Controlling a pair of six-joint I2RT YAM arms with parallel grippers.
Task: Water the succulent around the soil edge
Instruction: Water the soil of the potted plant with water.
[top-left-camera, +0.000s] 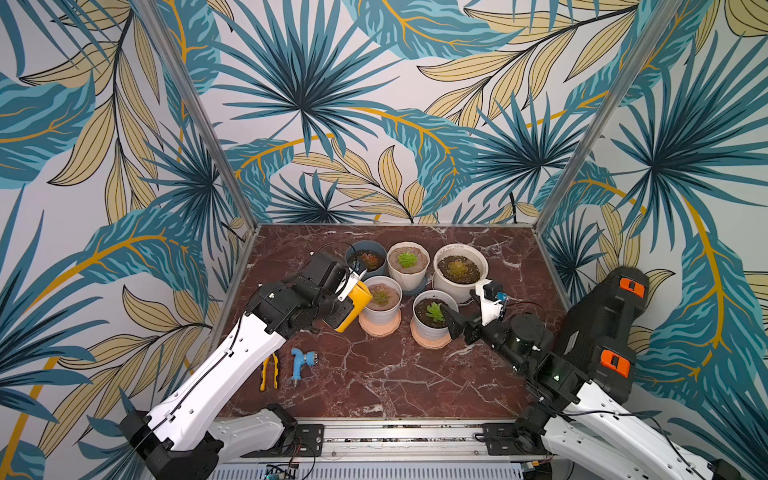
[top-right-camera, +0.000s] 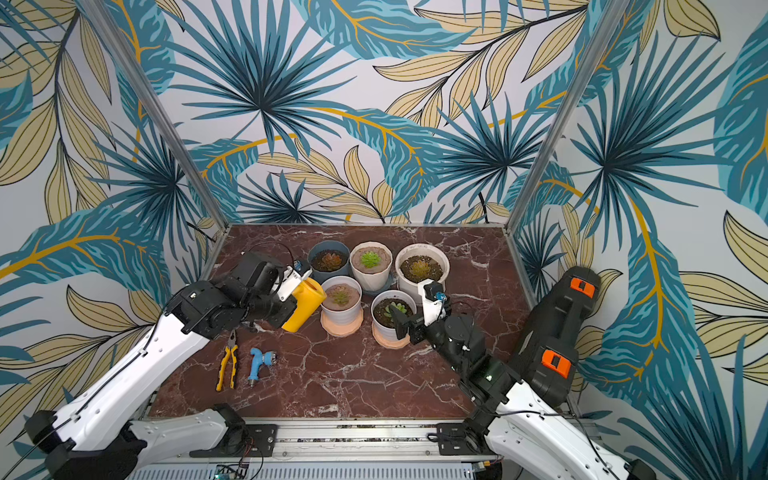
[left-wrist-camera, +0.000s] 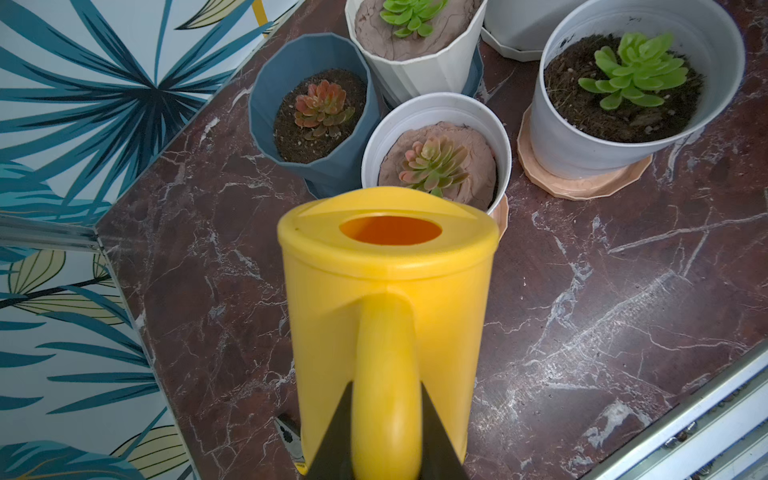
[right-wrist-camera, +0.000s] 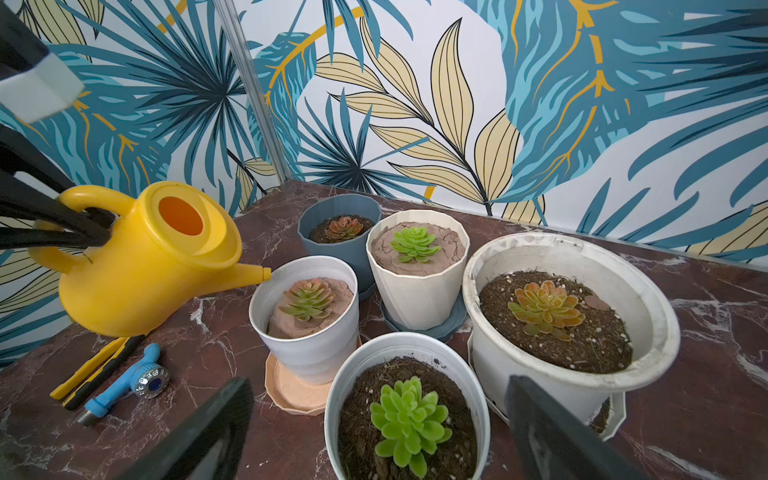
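Note:
A yellow watering can (top-left-camera: 353, 305) (right-wrist-camera: 145, 266) hangs tilted above the table, and my left gripper (left-wrist-camera: 386, 399) is shut on its handle. Its spout tip (right-wrist-camera: 266, 273) sits at the near rim of a white pot (right-wrist-camera: 307, 353) that holds a pink-green succulent (top-left-camera: 380, 297) (left-wrist-camera: 434, 166) in a mound of brown soil. No water shows at the spout. My right gripper (right-wrist-camera: 379, 382) (top-left-camera: 446, 316) stands open, a finger on each side of another white pot (top-left-camera: 430, 328) with a green succulent (right-wrist-camera: 409, 419), touching neither side.
Behind stand a blue pot (top-left-camera: 365, 255), a cream pot (top-left-camera: 407, 266) and a large white pot (top-left-camera: 459, 270), each with a succulent. Yellow pliers (top-left-camera: 269, 371) and a blue hose nozzle (top-left-camera: 300, 363) lie at the front left of the marble table (top-left-camera: 395, 386).

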